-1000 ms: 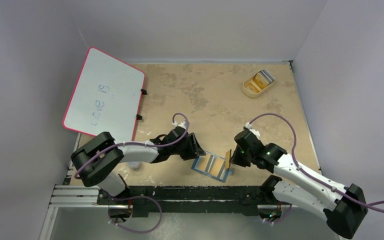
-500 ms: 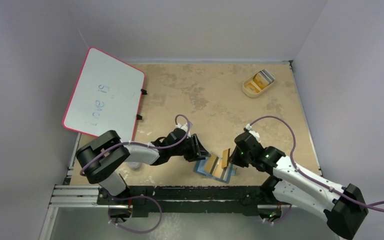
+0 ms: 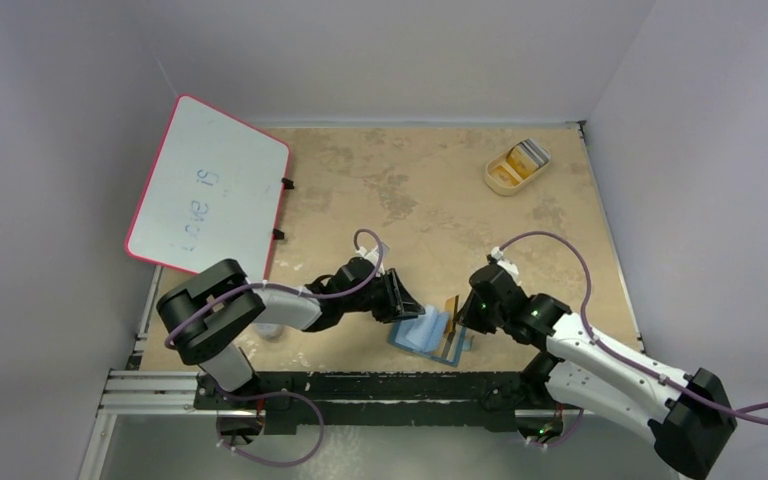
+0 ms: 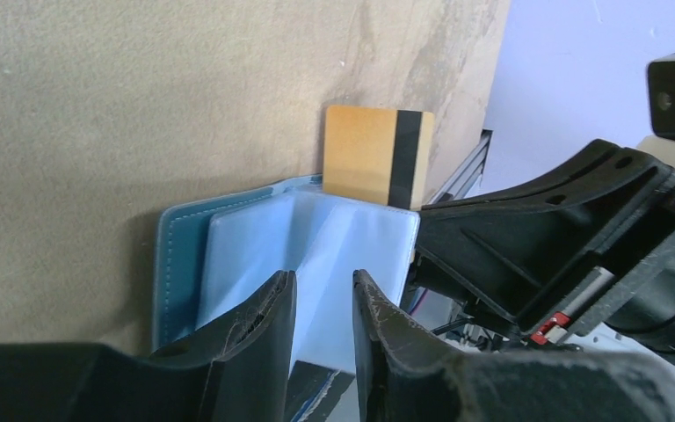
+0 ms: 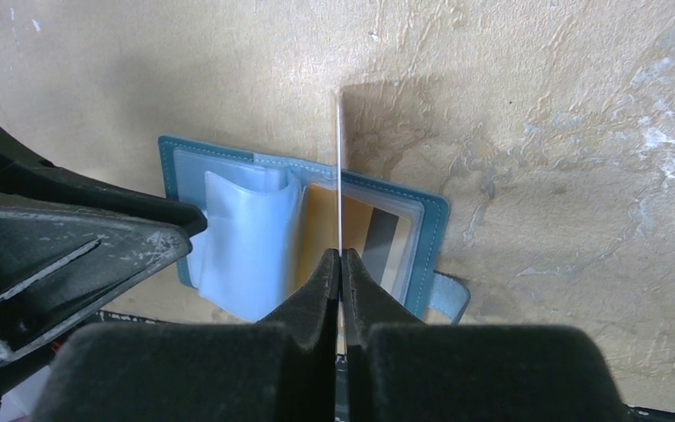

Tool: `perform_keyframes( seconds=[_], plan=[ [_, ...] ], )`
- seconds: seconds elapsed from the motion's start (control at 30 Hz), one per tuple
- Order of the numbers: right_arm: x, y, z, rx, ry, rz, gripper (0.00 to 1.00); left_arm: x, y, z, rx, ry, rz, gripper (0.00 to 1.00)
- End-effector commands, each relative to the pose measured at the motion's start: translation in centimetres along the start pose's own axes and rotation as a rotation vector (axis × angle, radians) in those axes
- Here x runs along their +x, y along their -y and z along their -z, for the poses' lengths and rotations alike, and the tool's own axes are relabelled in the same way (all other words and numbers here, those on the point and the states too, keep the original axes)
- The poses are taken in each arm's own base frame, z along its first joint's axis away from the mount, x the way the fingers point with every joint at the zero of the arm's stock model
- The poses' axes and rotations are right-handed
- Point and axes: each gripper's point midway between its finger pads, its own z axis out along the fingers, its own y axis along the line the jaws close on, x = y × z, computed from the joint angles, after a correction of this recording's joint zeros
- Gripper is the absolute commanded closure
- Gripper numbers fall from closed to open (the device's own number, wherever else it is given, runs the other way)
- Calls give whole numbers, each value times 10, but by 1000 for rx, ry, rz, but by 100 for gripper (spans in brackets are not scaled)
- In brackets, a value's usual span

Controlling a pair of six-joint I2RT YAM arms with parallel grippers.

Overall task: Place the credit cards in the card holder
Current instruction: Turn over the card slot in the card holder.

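Note:
The blue card holder (image 3: 415, 336) lies open near the table's front edge. Its clear pocket leaves (image 4: 352, 237) are lifted and folded over. My left gripper (image 4: 323, 280) has its jaws a little apart, with its tips against these leaves, and it shows in the top view (image 3: 407, 308). My right gripper (image 5: 340, 257) is shut on an orange credit card with a dark stripe (image 4: 373, 156). It holds the card upright and edge-on (image 5: 339, 167) over the holder's right half (image 5: 431, 230). Another orange card (image 5: 365, 230) sits in a pocket there.
A beige oval tray (image 3: 503, 180) holding more cards stands at the back right. A pink-rimmed whiteboard (image 3: 208, 190) leans over the table's left edge. The metal rail (image 3: 160, 395) runs along the front edge close to the holder.
My left gripper has moved right and flipped the clear pocket leaves up over the holder's left half. My right gripper with the card has stayed where it was.

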Motion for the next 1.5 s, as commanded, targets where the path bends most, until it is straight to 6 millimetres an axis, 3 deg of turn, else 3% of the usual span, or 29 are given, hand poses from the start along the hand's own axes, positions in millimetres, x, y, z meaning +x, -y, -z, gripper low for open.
perform_keyframes(
  seconds=[0.0,0.4,0.53,0.83,1.13,1.33,1.47],
  plan=[
    [-4,3,2,9,28,-3,100,-1,10,-6,9,3,-37,71],
    [-8,1,13,6,36,-6,100,7,-3,-15,-99,-1,-113,61],
    [-29,-7,30,17,99,10,100,2,-22,-13,-219,27,-140,61],
    [-59,-34,70,-34,172,16,100,-2,-30,-12,-276,51,-151,61],
    [-36,-59,69,-203,65,5,100,-5,-28,-9,-286,66,-155,61],
    [-15,-42,49,-176,8,-6,100,-8,-29,-4,-310,83,-150,61],
    [-4,-31,36,-148,-26,-12,100,-25,-34,19,-400,183,-147,62]
  ],
)
